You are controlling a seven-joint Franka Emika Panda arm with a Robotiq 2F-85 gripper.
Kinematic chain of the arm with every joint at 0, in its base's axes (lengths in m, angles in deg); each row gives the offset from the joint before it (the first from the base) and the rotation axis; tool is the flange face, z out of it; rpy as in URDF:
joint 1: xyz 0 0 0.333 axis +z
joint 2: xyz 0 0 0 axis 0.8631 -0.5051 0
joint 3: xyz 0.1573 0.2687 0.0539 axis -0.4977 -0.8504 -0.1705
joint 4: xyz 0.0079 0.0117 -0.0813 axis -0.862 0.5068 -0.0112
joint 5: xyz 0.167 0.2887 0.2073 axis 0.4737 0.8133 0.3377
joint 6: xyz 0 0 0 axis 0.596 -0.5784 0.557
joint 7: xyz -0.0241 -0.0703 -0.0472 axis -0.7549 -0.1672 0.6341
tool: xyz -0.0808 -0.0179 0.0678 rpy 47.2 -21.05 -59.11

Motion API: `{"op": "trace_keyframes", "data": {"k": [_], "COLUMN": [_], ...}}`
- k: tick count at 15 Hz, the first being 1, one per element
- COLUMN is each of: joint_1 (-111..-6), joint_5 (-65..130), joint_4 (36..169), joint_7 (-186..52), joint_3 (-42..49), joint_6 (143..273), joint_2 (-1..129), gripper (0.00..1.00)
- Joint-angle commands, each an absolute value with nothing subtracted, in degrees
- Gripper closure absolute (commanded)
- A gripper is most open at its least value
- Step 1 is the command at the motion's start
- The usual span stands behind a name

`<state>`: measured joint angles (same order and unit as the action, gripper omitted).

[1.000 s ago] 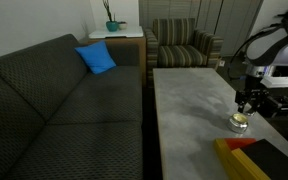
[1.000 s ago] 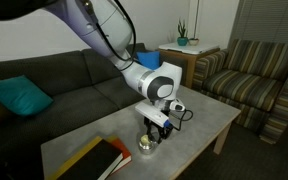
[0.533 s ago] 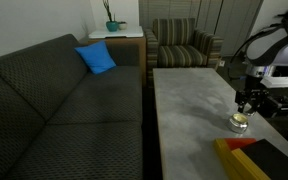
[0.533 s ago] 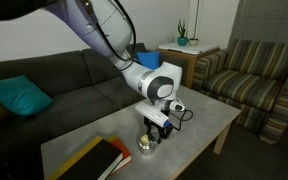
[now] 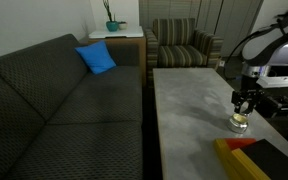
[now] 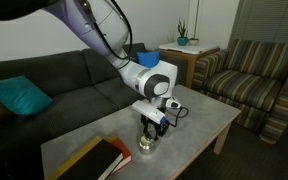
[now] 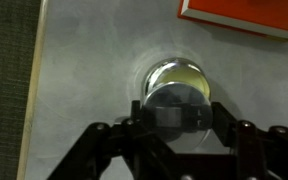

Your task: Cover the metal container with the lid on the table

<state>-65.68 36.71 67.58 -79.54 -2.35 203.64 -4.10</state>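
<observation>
The metal container (image 5: 239,124), a small shiny pot, stands on the grey table (image 5: 189,95) near its edge. It also shows in an exterior view (image 6: 147,146) and in the wrist view (image 7: 177,74), where its rim glints yellowish. My gripper (image 5: 243,104) (image 6: 150,129) hangs just above it, pointing down. In the wrist view the gripper (image 7: 176,115) is shut on a round lid (image 7: 177,108). The lid is held over the near part of the pot and hides part of its opening.
A stack of flat books, yellow, red and black, (image 5: 252,160) (image 6: 96,160) (image 7: 246,16) lies on the table close to the pot. A dark sofa (image 5: 64,110) runs along the table's long side. A striped armchair (image 6: 256,75) stands past the table's end.
The gripper with the lid has shifted slightly sideways over the pot. The pot and the books have not moved.
</observation>
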Motion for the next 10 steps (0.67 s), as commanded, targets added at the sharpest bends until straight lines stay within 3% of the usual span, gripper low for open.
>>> {"op": "trace_keyframes", "data": {"k": [1, 10], "joint_1": [-64.56, -60.88], "joint_5": [36.41, 35.79], "joint_4": [66.92, 66.90], "joint_7": [-78.79, -71.30], "joint_3": [-1.73, 0.57], "joint_6": [201.57, 198.79], "joint_2": [-4.10, -4.12], "gripper": [0.56, 0.56]}}
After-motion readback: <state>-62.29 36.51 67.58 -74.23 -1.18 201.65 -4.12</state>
